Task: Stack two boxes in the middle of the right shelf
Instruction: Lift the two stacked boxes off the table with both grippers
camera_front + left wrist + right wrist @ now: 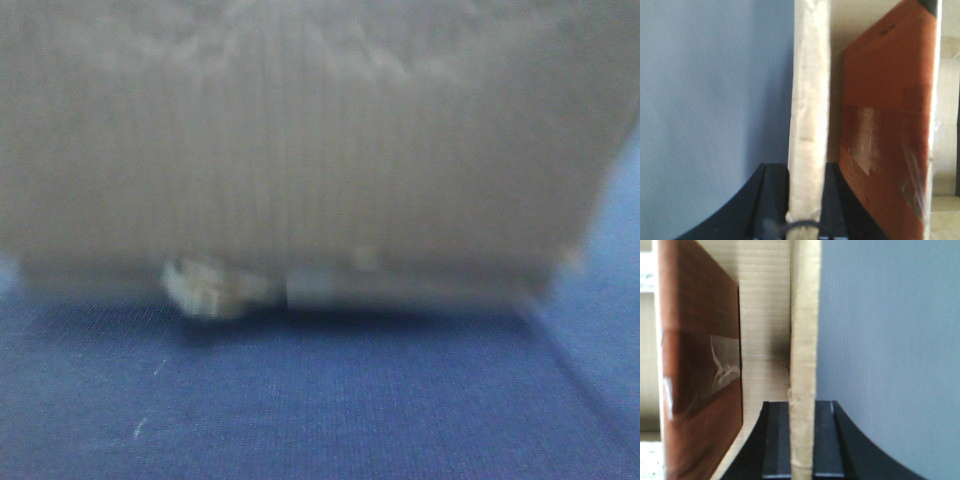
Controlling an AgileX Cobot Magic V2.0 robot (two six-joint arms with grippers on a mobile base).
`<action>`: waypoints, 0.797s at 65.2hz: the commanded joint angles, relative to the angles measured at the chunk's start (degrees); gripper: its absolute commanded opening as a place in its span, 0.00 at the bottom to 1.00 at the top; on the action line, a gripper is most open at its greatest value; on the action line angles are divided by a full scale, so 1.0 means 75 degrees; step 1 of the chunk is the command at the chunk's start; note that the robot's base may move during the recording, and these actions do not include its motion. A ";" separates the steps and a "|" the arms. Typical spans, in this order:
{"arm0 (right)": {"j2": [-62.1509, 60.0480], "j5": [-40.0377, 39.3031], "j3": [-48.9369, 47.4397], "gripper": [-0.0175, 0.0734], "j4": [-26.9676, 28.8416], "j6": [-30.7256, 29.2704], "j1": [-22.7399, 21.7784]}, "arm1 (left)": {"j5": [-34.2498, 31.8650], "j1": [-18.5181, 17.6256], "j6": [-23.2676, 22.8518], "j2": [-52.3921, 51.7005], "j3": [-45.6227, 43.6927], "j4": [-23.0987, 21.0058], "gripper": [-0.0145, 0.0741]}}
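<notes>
Closed narrow on a thin upright wall of the box [810, 90] at centre frame: left gripper [806, 172] in its wrist view, right gripper [802, 407] in its own. Probably light and fairly stiff yet quick to crease, so best held low on opposite walls, gently. Only from the front, the broad corrugated face filling the upper frame above a blue surface [300, 400]; only from the wrists, a reddish-brown panel [885, 100] beside the pinched wall.

1 left gripper [807, 170], 1 right gripper [802, 407], 1 cardboard box [300, 130].
</notes>
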 commanded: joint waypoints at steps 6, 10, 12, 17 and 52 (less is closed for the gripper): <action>-0.0050 -0.1011 -0.0520 0.03 -0.1051 0.0136 -0.0022 | -0.0763 0.0023 -0.0131 -0.0214 -0.0654 0.0754 0.04; -0.0050 -0.1367 -0.0603 0.03 -0.1157 0.0136 -0.0022 | -0.1082 0.0023 -0.0131 -0.0214 -0.0796 0.0905 0.04; -0.0050 -0.1507 -0.0649 0.03 -0.1200 0.0136 -0.0022 | -0.1283 0.0023 -0.0131 -0.0214 -0.0869 0.0998 0.04; -0.0050 -0.1780 -0.0717 0.03 -0.1216 0.0136 -0.0022 | -0.1545 0.0023 -0.0131 -0.0214 -0.0990 0.1140 0.04; -0.0050 -0.2064 -0.0769 0.03 -0.2042 0.1095 -0.0057 | -0.1577 0.0023 -0.0365 -0.0214 -0.1018 0.1568 0.04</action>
